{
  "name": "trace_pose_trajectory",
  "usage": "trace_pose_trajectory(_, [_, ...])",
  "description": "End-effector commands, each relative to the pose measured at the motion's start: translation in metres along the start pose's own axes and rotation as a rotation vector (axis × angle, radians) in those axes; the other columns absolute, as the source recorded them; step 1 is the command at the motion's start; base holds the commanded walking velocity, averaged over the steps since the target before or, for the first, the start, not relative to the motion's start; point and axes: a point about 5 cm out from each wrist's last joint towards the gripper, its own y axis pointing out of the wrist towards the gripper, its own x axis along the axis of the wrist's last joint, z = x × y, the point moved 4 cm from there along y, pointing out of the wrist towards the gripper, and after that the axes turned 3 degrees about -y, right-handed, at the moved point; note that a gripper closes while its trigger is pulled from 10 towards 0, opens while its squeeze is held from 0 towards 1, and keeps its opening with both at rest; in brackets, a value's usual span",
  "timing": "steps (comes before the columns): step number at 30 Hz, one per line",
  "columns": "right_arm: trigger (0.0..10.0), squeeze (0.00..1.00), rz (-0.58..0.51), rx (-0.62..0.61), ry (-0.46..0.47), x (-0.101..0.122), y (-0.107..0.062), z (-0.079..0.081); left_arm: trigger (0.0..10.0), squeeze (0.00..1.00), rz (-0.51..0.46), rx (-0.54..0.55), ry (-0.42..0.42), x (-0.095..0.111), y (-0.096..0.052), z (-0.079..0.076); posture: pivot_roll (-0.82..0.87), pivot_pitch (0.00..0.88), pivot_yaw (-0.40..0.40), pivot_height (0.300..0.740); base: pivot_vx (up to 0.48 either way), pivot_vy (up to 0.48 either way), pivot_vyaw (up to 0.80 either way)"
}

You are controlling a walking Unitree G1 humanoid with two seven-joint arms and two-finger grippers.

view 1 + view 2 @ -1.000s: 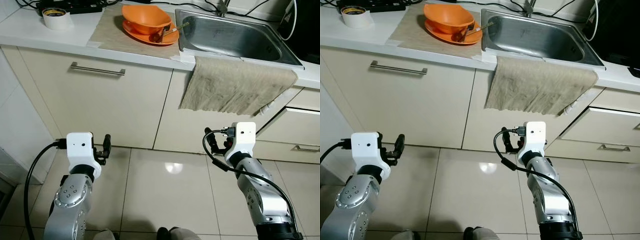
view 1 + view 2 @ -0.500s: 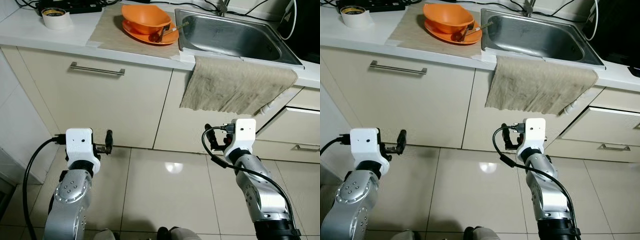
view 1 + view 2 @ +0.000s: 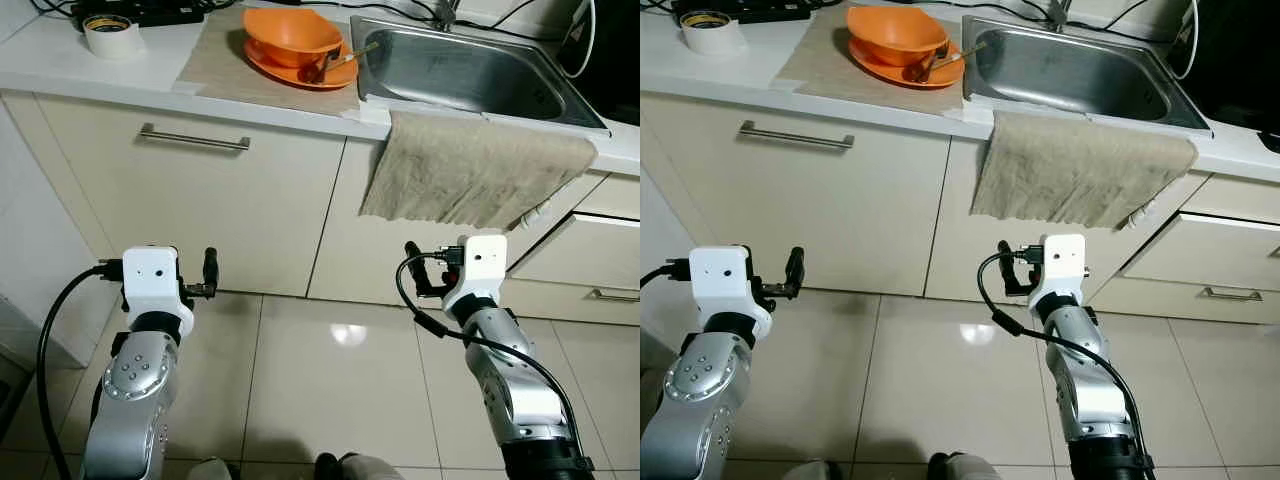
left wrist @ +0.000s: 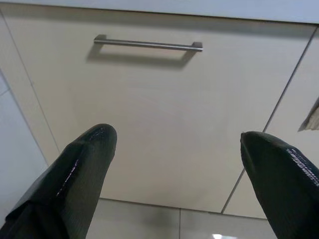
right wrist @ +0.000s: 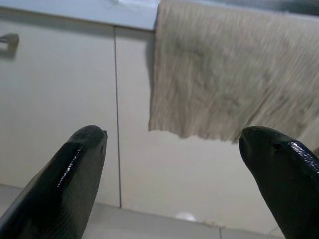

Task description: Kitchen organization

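Left gripper (image 4: 174, 149) and right gripper (image 5: 172, 149), both with fingers spread wide and empty, hover well above the floor tiles (image 3: 330, 390) before the cabinet fronts. On the counter (image 3: 60, 60) an orange bowl (image 3: 292, 35) sits in an orange plate (image 3: 300, 72) on a mat (image 3: 225, 62) beside the sink (image 3: 460, 72); a beige towel (image 3: 470, 170) hangs over the sink's front edge, above the right gripper.

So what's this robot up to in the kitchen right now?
Nothing is being handled yet. The robot stands facing the cabinets with both arms raised in front of it: the left gripper is open and points at a drawer handle, the right gripper is open and points at a beige cloth draped over the sink edge. An orange bowl on a plate, with a spoon, waits on the counter.
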Motion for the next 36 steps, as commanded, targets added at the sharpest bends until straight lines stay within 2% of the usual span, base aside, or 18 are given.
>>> trace_pose_trajectory(1, [10.0,0.00,0.005,-0.026,-0.011,-0.002,0.000,-0.011,10.0,0.05,0.005,-0.019,-0.014,-0.002,0.002,-0.009,-0.11,0.114,-0.126,0.740,0.000,-0.409,0.00])
trace_pose_trajectory(10, [10.0,0.00,0.005,-0.029,-0.013,-0.004,0.002,-0.010,10.0,0.05,0.009,-0.036,-0.015,-0.004,0.005,-0.013,-0.11,0.117,-0.120,0.740,0.000,-0.372,0.00])
trace_pose_trajectory(11, [10.0,0.00,-0.007,-0.027,-0.009,-0.004,0.003,-0.010,10.0,0.02,0.018,-0.012,-0.005,-0.007,0.007,-0.011,-0.11,0.118,-0.119,0.740,0.000,0.000,0.00])
trace_pose_trajectory(15, [10.0,0.00,-0.018,-0.023,0.007,-0.009,0.006,-0.008,10.0,0.04,0.004,0.013,0.027,-0.011,0.014,-0.004,-0.11,0.118,-0.117,0.740,0.000,0.000,0.00])
trace_pose_trajectory(19, [10.0,0.00,-0.063,-0.001,0.010,-0.007,0.006,-0.005,10.0,0.03,-0.048,-0.021,0.002,-0.008,0.011,-0.006,-0.10,0.117,-0.115,0.740,0.000,0.000,0.00])
trace_pose_trajectory(21, [10.0,0.00,-0.095,0.005,0.023,-0.004,0.005,-0.004,10.0,0.03,-0.060,-0.043,0.016,-0.009,0.010,-0.008,-0.10,0.116,-0.116,0.740,0.000,0.000,0.00])
trace_pose_trajectory(26, [10.0,0.00,-0.153,0.019,0.027,-0.005,0.000,-0.004,10.0,0.01,-0.146,-0.084,-0.041,-0.003,0.003,-0.014,-0.10,0.115,-0.116,0.740,0.000,0.000,0.00])
trace_pose_trajectory(36, [10.0,0.00,-0.164,0.024,0.033,-0.007,0.000,-0.005,10.0,0.00,-0.157,-0.086,-0.034,-0.006,0.002,-0.014,-0.10,0.112,-0.117,0.740,0.000,0.000,0.00])
